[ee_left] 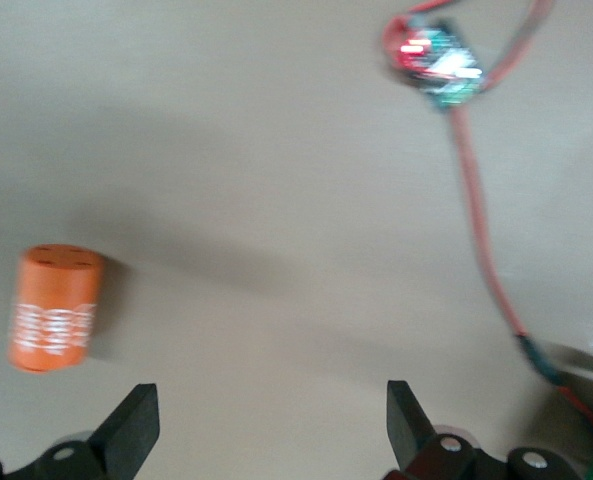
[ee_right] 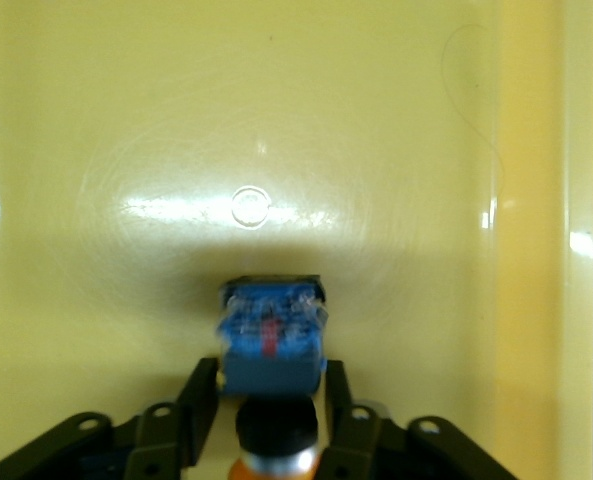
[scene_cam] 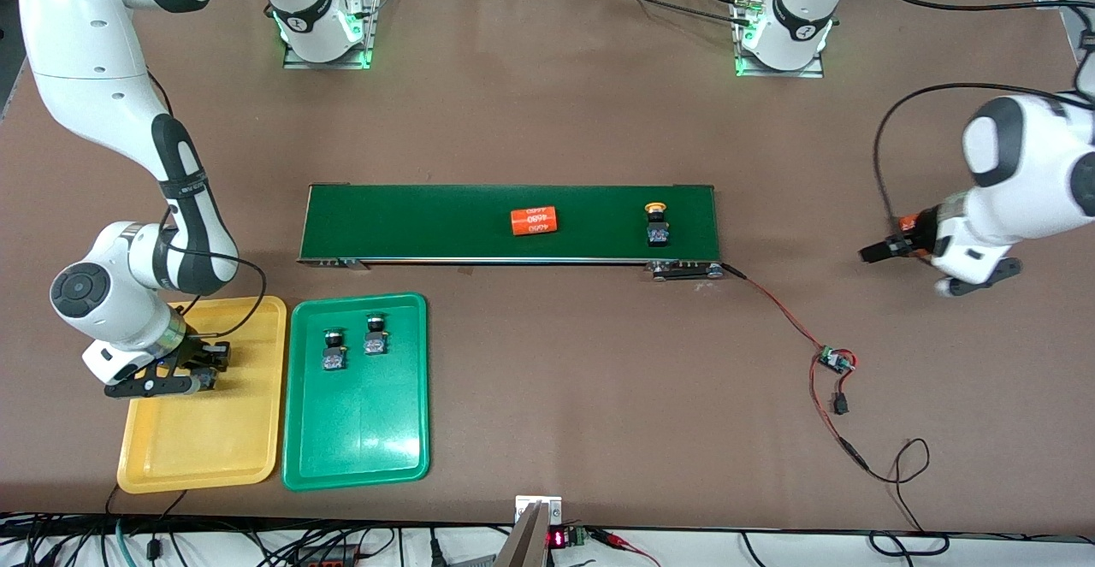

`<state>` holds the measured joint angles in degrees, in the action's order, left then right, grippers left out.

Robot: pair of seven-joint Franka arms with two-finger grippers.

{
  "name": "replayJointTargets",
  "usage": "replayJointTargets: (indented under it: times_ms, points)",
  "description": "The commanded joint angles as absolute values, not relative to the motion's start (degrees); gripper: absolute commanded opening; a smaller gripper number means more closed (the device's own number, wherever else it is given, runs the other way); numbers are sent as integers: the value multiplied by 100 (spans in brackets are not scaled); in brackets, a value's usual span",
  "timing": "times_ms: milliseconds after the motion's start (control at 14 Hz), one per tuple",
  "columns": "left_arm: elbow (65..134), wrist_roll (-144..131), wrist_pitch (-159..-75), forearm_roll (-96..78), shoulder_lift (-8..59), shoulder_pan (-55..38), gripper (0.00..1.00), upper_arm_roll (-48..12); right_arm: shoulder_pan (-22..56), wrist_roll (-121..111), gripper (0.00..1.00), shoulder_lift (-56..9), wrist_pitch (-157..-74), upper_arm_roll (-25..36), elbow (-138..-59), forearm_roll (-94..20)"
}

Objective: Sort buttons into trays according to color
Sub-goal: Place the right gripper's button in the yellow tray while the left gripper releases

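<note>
My right gripper (scene_cam: 202, 374) is low over the yellow tray (scene_cam: 210, 434), opening around a yellow-orange button (ee_right: 272, 335). In the right wrist view the gripper (ee_right: 271, 378) has a finger on each side of the button's blue-labelled body, just above the tray floor (ee_right: 276, 120). Two green buttons (scene_cam: 334, 350) (scene_cam: 375, 334) lie in the green tray (scene_cam: 355, 439). A second yellow-orange button (scene_cam: 657, 224) stands on the dark-green conveyor belt (scene_cam: 428, 221). My left gripper (scene_cam: 873, 252) hangs open and empty over bare table at the left arm's end, as the left wrist view (ee_left: 269, 392) shows.
An orange cylinder with white print (scene_cam: 535, 221) lies on the belt. Another orange cylinder (ee_left: 54, 310) lies on the table under the left gripper. A small circuit board (scene_cam: 834, 360) with red and black wires runs from the belt's end toward the table's front edge.
</note>
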<state>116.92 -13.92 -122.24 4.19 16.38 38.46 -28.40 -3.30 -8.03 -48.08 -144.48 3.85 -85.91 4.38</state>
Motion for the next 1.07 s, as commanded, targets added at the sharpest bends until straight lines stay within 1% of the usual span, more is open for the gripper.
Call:
replayJointTargets:
  times_ms: [0,214,286,429,571,786,857,1000]
  points:
    - [11646,-723,-12208,1138,2020,4690,100,-2900,-413,-923,89,-4790,-14440,290,-8490,466]
    - [11646,-475,-12208,1783,2346,5044,100,-2892,-352,-853,93,-4694,-14344,264,-8499,404]
    - [11646,-483,-12217,1941,2425,5054,100,-2892,-352,-844,100,-4650,-14178,229,-8499,396]
    - [11672,-483,-12217,1986,2566,5062,100,-2892,-291,-826,100,-4413,-13809,211,-8543,361]
    - [11663,-483,-12217,1995,2715,5080,100,-2892,-185,-730,100,-4062,-13467,211,-8736,316]
    - [11663,-483,-12374,2047,2926,5080,100,-2865,192,51,100,-3369,-12492,211,-9069,316]
    - [11663,-483,-12401,2187,2996,5071,100,-2830,333,148,100,-3079,-12307,176,-9279,308]
    - [11663,-475,-12401,2582,3058,5071,100,-2821,439,525,100,-2464,-12252,-34,-9902,264]
